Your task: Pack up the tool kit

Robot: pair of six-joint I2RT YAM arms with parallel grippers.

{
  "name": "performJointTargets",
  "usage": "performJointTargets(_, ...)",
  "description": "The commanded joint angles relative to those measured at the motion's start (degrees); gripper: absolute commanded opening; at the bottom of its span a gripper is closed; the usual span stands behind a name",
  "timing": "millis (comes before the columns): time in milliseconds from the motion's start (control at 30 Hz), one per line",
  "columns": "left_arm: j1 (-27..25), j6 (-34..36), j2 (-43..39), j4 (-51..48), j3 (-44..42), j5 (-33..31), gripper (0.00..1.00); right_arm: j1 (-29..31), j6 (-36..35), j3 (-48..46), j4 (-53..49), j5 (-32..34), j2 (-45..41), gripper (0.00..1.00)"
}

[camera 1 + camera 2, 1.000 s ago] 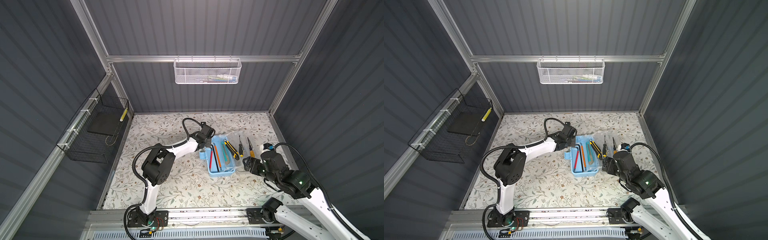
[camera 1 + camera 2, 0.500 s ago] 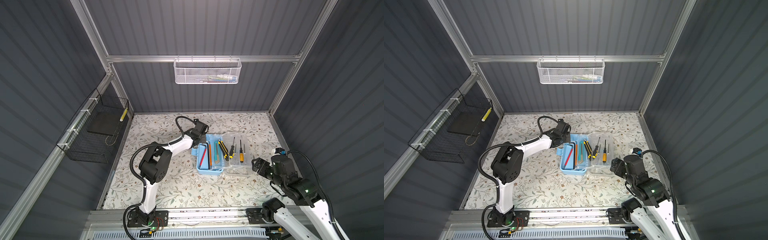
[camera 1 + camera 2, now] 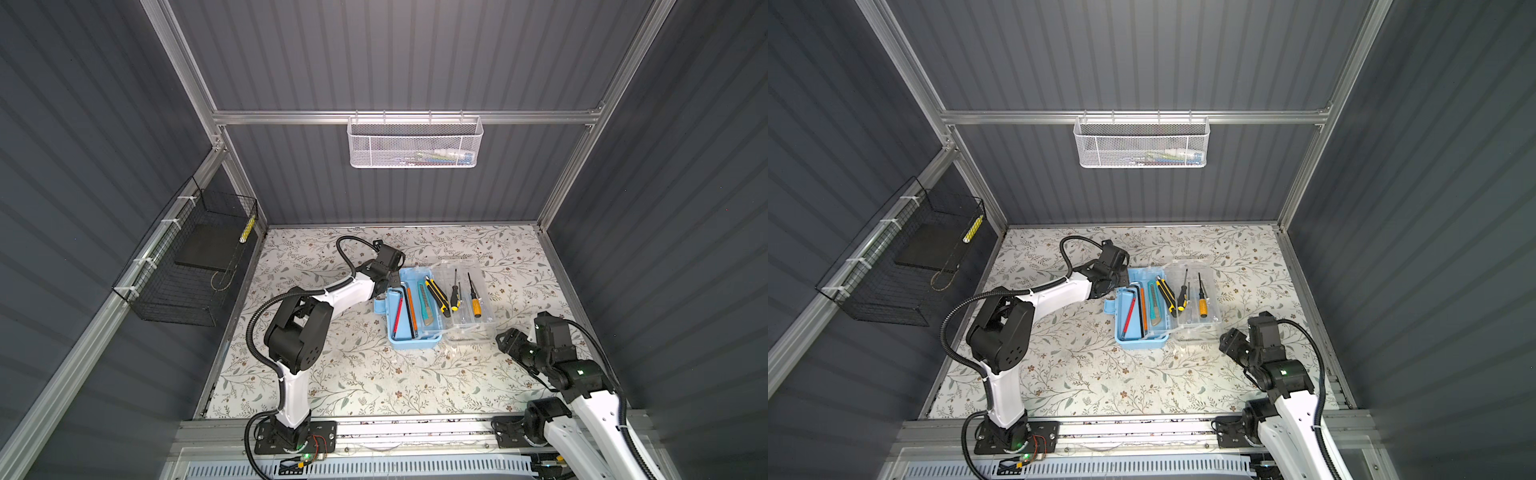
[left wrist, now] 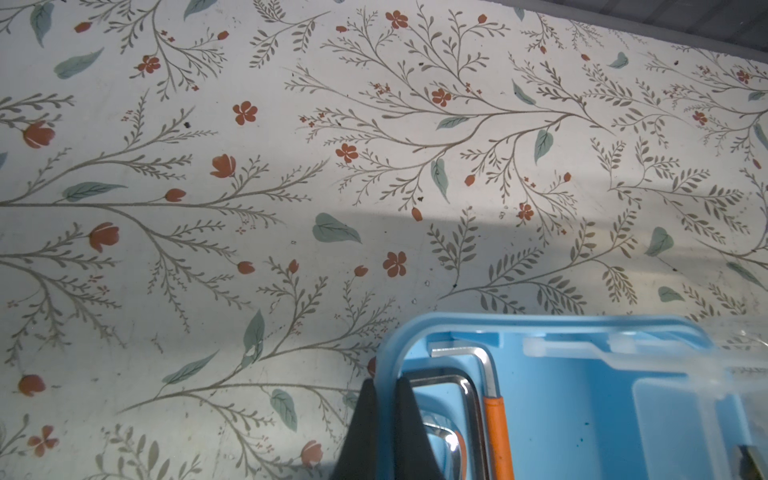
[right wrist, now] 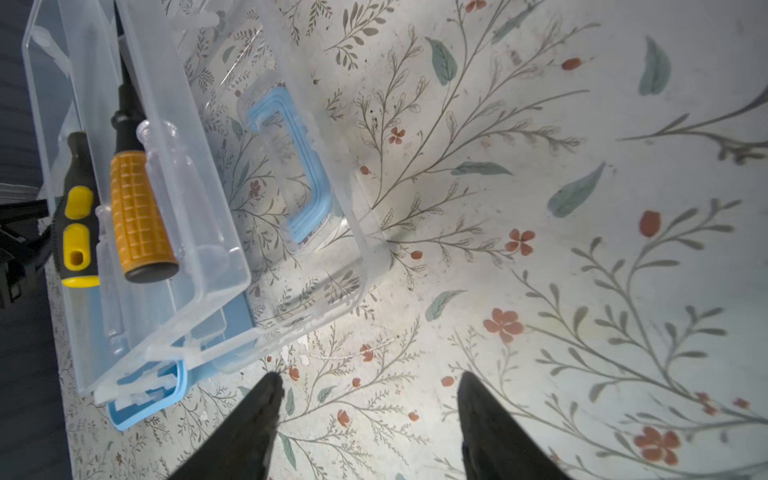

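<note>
We are observing the light-blue box (image 3: 412,343) sitting centre-right on the floral table (image 3: 353,374), with its clear lid (image 5: 328,270) lying open alongside. The left gripper (image 4: 384,384) is pinching the box's rim at a corner, one finger on each side of the wall. The right gripper (image 5: 370,378) is hovering just beside the lid, jaws apart, gripping nothing. Hex keys (image 3: 398,311) and a teal utility knife (image 3: 424,305) are lying inside the box.

Left arm (image 3: 348,291) reaches forward, left fingers (image 4: 362,436) pinched tight; right arm (image 3: 575,370) bends low, right fingers (image 5: 249,428) spread.
</note>
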Motion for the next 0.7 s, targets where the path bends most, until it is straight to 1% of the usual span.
performJointTargets(0,0.57,-0.23,-0.99,-0.74,-1.11,0.0,0.0,-0.6,0.33,-1.82,5.8,-2.94,1.55,0.59)
performJointTargets(100,0.56,-0.21,-0.81,-0.42,-1.07,0.66,0.0,-0.91,0.96,-3.45,8.95,-3.53,3.36,0.5)
performJointTargets(167,0.56,-0.29,-0.74,-0.37,-1.14,0.91,0.0,-1.07,1.3,-4.41,10.86,-3.92,4.2,0.47)
performJointTargets(533,0.55,-0.43,-1.08,0.59,-1.74,1.35,0.0,-1.27,1.59,-5.96,17.14,-3.14,9.9,0.45)
performJointTargets(667,0.57,-0.44,-1.19,0.77,-1.73,1.54,0.0,-1.27,1.49,-6.16,21.05,-3.32,13.6,0.4)
